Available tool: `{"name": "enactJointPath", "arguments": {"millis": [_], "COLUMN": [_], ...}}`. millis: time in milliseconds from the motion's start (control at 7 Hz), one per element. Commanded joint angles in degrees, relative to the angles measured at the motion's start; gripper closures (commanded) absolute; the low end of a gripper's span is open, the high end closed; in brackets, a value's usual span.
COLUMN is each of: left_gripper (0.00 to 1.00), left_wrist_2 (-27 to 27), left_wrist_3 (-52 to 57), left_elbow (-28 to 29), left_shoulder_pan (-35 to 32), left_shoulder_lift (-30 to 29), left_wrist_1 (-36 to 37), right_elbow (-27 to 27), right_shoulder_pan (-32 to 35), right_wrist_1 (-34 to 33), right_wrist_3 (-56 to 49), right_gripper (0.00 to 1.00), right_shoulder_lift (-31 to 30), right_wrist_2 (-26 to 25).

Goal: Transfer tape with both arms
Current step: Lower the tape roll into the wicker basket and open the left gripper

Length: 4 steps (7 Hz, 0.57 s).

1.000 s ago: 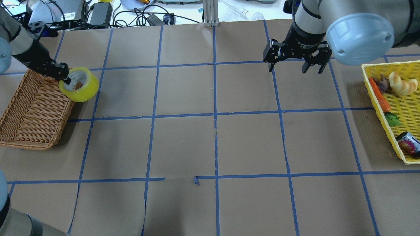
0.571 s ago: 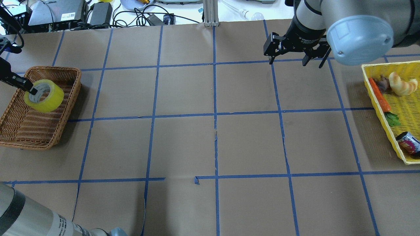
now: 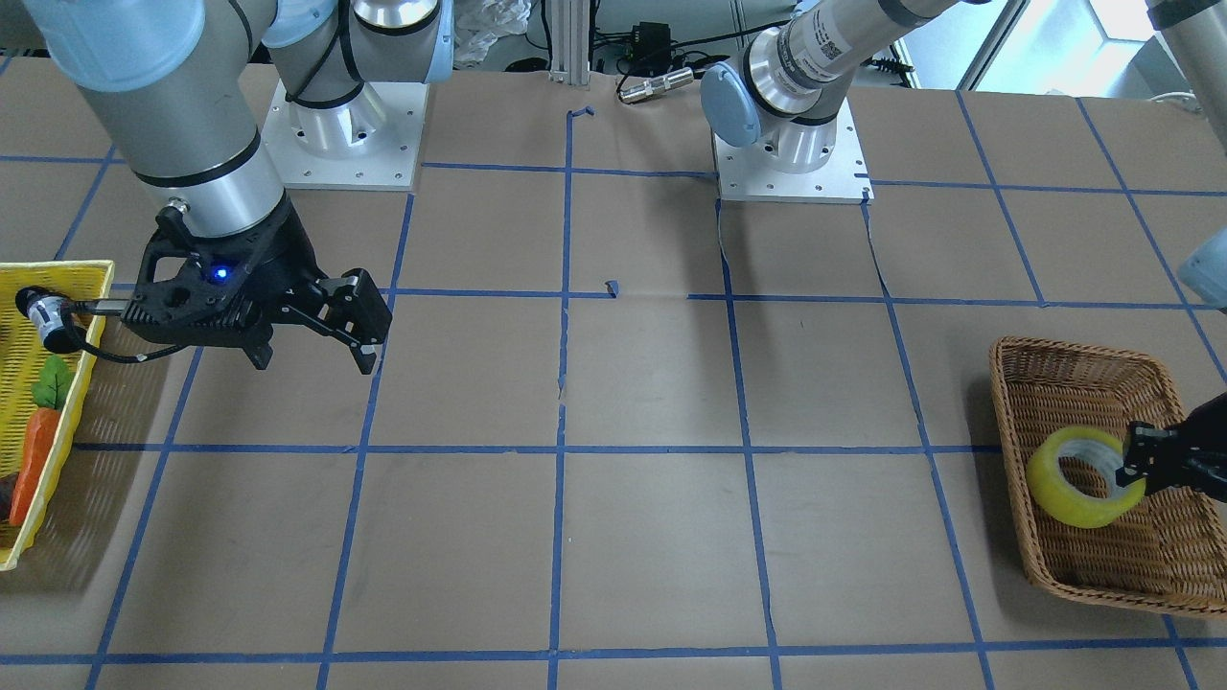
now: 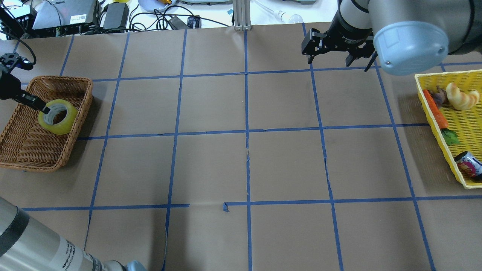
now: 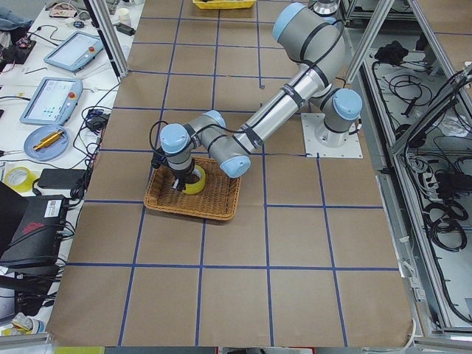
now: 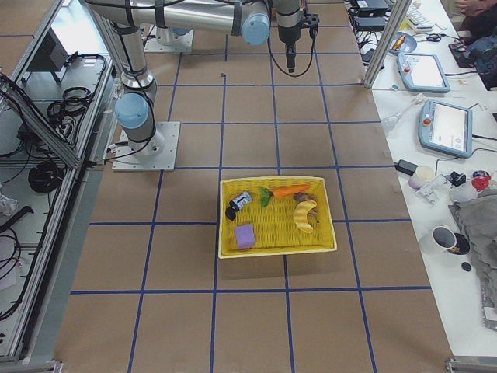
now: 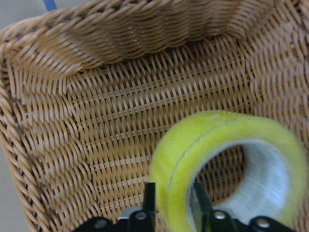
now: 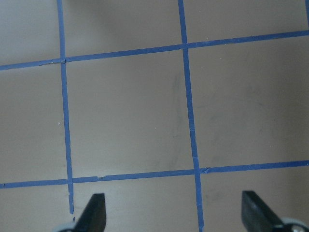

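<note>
Two tools: the left tool (image 4: pixel 45 110) pinches the tape (image 4: pixel 59 121) low inside the basket (image 4: pixel 34 165), seemingly to drop it there; the right tool (image 4: pixel 331 59) hangs spread, empty.

We see a wide flat table (image 4: pixel 211 165) covered with brown paper, and thin blue tape lines (image 4: pixel 247 113) divide it into squares. The paper is torn a little along some lines. At the robot's left end, a brown rectangular wicker basket (image 4: pixel 34 164) stands on the paper. At the right end stands a yellow plastic mesh basket (image 4: pixel 444 73). On the robot's side, a square white metal plate (image 3: pixel 398 153) carries the right arm (image 3: pixel 340 96), and a second white plate (image 3: pixel 844 182) carries the left arm (image 3: pixel 791 129).
</note>
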Motion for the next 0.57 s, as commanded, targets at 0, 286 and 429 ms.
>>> {"name": "enactJointPath", "arguments": {"millis": [0, 286, 429], "left_gripper": [0.0, 0.0, 0.0], "left_wrist_2": [0.2, 0.2, 0.2], "left_wrist_3": [-1.6, -9.5, -16.6], "left_elbow": [0.5, 0.6, 0.5], "left_shoulder_pan": [-0.5, -4.7, -9.2], "left_shoulder_lift": [0.9, 5.9, 9.0], "left_wrist_1": [-0.3, -5.8, -9.3], "right_elbow": [1.0, 0.6, -0.2], "right_shoulder_pan": [0.1, -0.3, -0.5], "right_wrist_1": [-0.2, 5.8, 6.6], "right_wrist_3": [-0.5, -0.6, -0.6], "right_gripper": [0.0, 0.0, 0.0], "right_shoulder_lift": [-0.1, -1.3, -1.4], "right_wrist_2": [0.0, -0.2, -0.3]}}
